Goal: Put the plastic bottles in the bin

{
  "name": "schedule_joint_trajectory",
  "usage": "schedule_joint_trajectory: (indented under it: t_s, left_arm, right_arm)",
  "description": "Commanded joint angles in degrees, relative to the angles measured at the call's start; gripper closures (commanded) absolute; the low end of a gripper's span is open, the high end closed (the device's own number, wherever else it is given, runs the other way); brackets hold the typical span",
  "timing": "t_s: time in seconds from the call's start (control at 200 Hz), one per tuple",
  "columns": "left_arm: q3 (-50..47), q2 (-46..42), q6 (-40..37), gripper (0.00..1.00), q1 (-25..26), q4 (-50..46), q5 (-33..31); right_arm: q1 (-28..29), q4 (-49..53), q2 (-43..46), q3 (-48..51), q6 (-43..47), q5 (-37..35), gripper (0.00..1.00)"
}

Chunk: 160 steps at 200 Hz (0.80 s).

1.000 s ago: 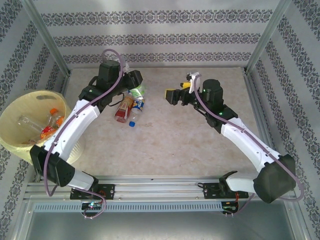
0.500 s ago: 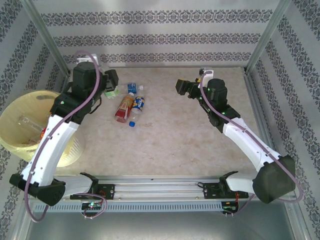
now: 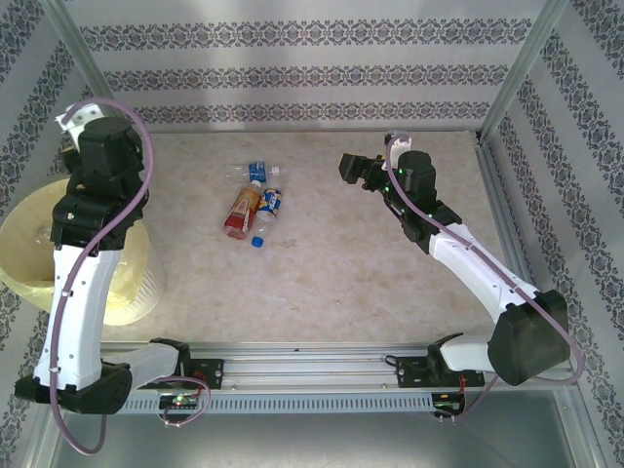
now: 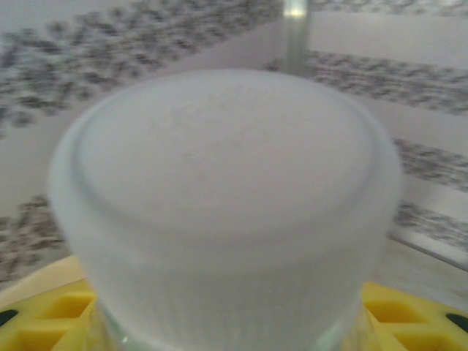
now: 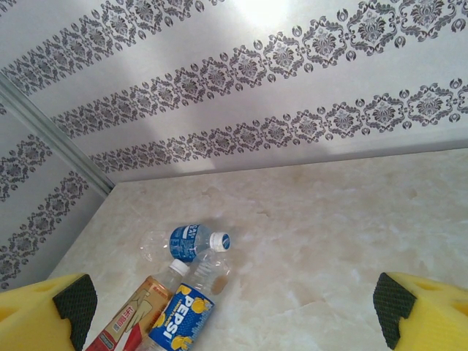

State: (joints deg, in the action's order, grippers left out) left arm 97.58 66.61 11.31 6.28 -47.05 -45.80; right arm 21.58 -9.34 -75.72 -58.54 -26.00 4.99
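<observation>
We see three bottles (image 3: 240,211) lying at frame centre (red, blue and Pepsi labels). The left gripper (image 4: 227,329) clamps a white-capped bottle (image 4: 227,197) over the bin (image 3: 29,219) at left. The right gripper (image 5: 234,311) has its fingers wide apart.

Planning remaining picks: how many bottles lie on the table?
3, left of centre: blue-labelled bottle farthest back, red-labelled bottle and Pepsi bottle side by side nearer. Left gripper holds a fourth bottle.
</observation>
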Motion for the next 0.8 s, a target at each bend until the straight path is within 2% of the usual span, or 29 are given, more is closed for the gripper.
schedule_joint_trajectory:
  t_s: [0.0,0.105,0.21,0.37,0.64,0.739,0.794]
  left_arm:
    - [-2.53,-2.62,-2.8,0.42,-6.37,-1.64,-6.81]
    - [-5.88,-4.43,-2.28,0.42,-13.28,-1.27,-4.47]
    - [-7.94,-4.48,-0.66,0.41,-19.71,-2.55,0.81]
    - [-10.08,-2.8,1.96,0.41,-26.85,-4.27,6.68]
    - [-11.89,0.14,6.74,0.41,-29.21,-2.86,15.68]
    - [-11.15,2.29,10.27,0.42,-29.24,-3.58,15.94]
    - [-10.82,3.36,12.26,0.38,-29.61,-3.98,16.0]
  right_arm:
    - [-0.44,-0.68,0.22,-1.99,-0.51,0.61,0.02]
    - [-0.5,1.21,0.16,-2.55,0.23,0.78,0.02]
    - [-0.57,2.09,0.16,-2.91,0.44,1.06,0.02]
    - [-0.57,2.36,0.15,-3.13,0.16,1.5,0.02]
    - [-0.48,3.02,-0.42,-3.83,-0.09,2.12,0.02]
    - [-0.35,3.06,-0.64,-4.07,-0.32,2.47,0.02]
    - [-0.21,3.34,-0.62,-4.16,-0.28,2.56,0.02]
